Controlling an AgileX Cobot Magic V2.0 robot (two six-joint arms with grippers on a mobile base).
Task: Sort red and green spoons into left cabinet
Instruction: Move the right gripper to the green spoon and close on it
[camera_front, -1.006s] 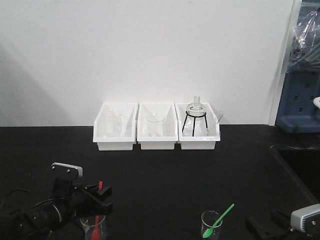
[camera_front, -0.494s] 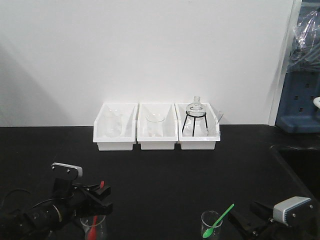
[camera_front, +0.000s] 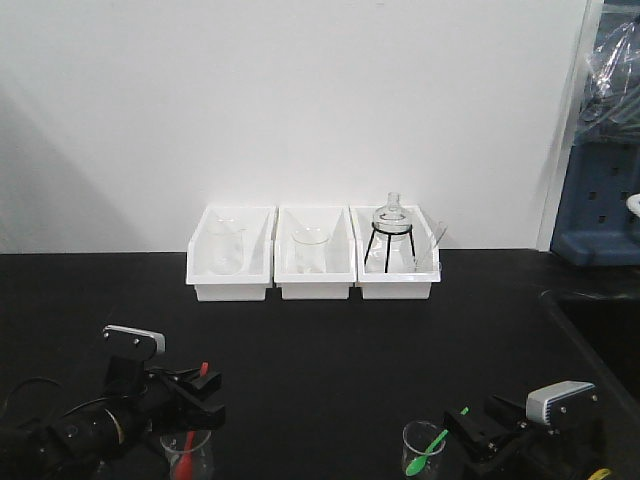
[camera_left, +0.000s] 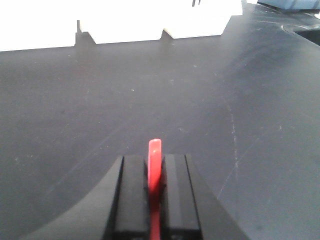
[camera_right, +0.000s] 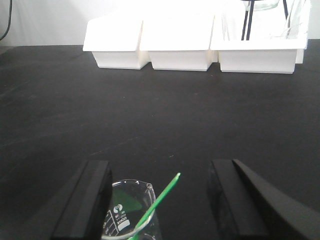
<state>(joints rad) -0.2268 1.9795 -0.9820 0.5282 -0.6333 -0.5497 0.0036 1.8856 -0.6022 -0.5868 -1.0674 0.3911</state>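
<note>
The red spoon (camera_front: 203, 372) stands in a small glass beaker (camera_front: 188, 455) at the front left. My left gripper (camera_front: 197, 388) is shut on its handle; in the left wrist view the red handle (camera_left: 155, 162) sticks up between the closed jaws of the left gripper (camera_left: 155, 187). The green spoon (camera_front: 434, 446) leans in another small beaker (camera_front: 420, 450) at the front right. My right gripper (camera_front: 468, 432) is open beside it. In the right wrist view the green handle (camera_right: 164, 195) lies between the spread fingers (camera_right: 85, 200) of the right gripper (camera_right: 160, 200), untouched. The left cabinet is out of view.
Three white bins (camera_front: 314, 285) stand at the back against the wall, holding beakers and a flask on a black tripod (camera_front: 390, 240). A blue perforated unit (camera_front: 600, 200) stands at the far right. A recessed sink (camera_front: 595, 330) sits at the right edge of the black table.
My right gripper has moved left along the front edge until its open jaws stand on either side of the green spoon's handle. The left gripper has stayed shut on the red spoon.
</note>
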